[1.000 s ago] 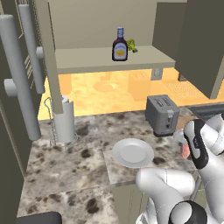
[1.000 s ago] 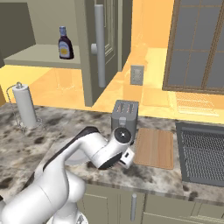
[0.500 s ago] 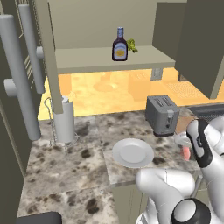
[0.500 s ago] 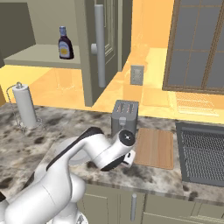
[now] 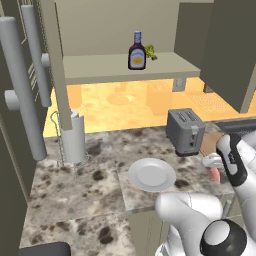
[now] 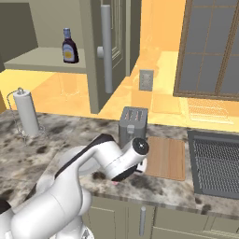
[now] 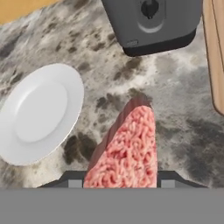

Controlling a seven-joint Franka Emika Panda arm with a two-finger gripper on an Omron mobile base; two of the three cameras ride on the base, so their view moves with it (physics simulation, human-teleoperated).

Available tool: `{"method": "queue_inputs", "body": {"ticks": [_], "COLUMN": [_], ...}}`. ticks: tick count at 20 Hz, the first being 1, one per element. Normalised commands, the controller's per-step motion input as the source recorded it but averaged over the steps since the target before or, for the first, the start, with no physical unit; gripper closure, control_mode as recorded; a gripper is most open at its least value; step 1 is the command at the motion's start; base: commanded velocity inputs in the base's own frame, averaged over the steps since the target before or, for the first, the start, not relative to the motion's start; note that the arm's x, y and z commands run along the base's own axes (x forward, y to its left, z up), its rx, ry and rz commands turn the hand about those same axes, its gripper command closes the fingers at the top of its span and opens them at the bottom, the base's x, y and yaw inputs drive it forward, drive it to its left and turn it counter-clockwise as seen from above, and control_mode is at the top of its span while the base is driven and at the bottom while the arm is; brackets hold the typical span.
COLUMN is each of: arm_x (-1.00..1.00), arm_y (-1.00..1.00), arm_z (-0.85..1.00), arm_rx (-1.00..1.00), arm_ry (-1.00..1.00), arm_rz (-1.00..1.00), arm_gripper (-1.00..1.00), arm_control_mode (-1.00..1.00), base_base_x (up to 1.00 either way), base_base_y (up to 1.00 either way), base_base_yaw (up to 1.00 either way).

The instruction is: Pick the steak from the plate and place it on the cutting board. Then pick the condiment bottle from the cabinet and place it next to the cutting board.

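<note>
**Steak off the plate, bound for the board**

Carrying the steak (image 7: pixel 127 148) clamped between its fingers, the gripper (image 7: pixel 120 181) has drifted right over the last second, leaving the plate (image 5: pixel 151 174) bare. The transfer looks half done. Open counter lies ahead; the toaster (image 6: pixel 132 123) crowds the cutting board (image 6: pixel 164 157) on its far-left corner.

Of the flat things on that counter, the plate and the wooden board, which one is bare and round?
The plate: round, white, bare; the cutting board is rectangular brown wood.
</note>
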Motion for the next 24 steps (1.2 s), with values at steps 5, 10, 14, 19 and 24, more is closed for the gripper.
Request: {"method": "queue_inputs", "body": {"ticks": [5,10,14,19,24], "arm_x": [0.00,0.00,0.00,0.07,0.10], "arm_y": [-0.13,-0.16,-0.13,-0.13,-0.08], "arm_z": [0.13,0.09,0.04,0.00,0.00], "arm_rx": [-0.07,-0.09,-0.10,-0.13,-0.19], "arm_ry": [-0.16,-0.18,-0.14,-0.09,-0.02], "arm_rz": [0.17,0.17,0.17,0.16,0.14], "arm_gripper": [1.00,1.00,1.00,1.00,1.00], "arm_control_mode": [-1.00,-1.00,-1.00,-1.00,-1.00], "base_base_x": [0.00,0.00,0.00,0.00,0.00], "base_base_y": [0.00,0.00,0.00,0.00,0.00], "base_base_yaw": [0.00,0.00,0.00,0.00,0.00]}}
